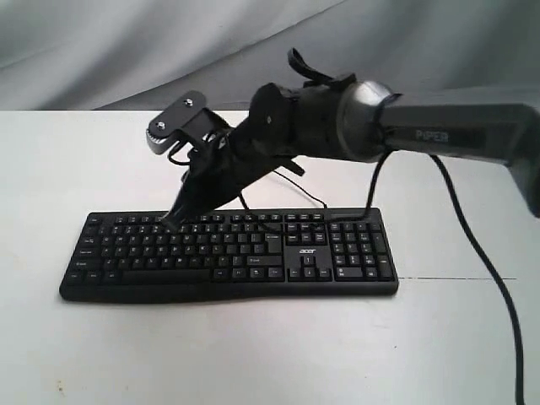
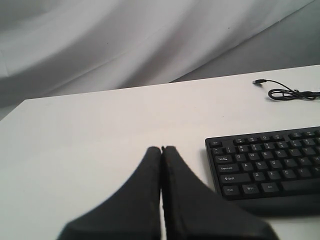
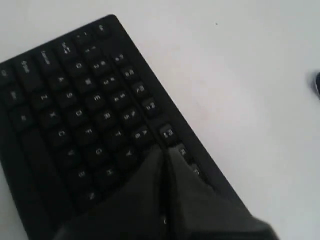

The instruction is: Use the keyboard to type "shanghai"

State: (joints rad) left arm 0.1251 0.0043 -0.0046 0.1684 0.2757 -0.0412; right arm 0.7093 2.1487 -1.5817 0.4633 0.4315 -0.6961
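Note:
The black keyboard (image 1: 253, 261) with white legends and an acer logo lies on the white table (image 1: 253, 354). My right arm reaches across from the right, and my right gripper (image 1: 173, 218) is shut, its tips down at the keyboard's upper key rows left of centre. In the right wrist view the shut right gripper (image 3: 165, 148) points at the number and function rows of the keyboard (image 3: 75, 115); whether it touches a key I cannot tell. My left gripper (image 2: 161, 148) is shut with nothing in it, over bare table beside the keyboard's Esc-side end (image 2: 260, 162). It is out of the exterior view.
The keyboard's thin black cable (image 2: 290, 93) lies coiled on the table behind it. A thick black cable (image 1: 472, 245) hangs from the right arm down over the table's right side. Grey cloth (image 1: 126, 42) forms the backdrop.

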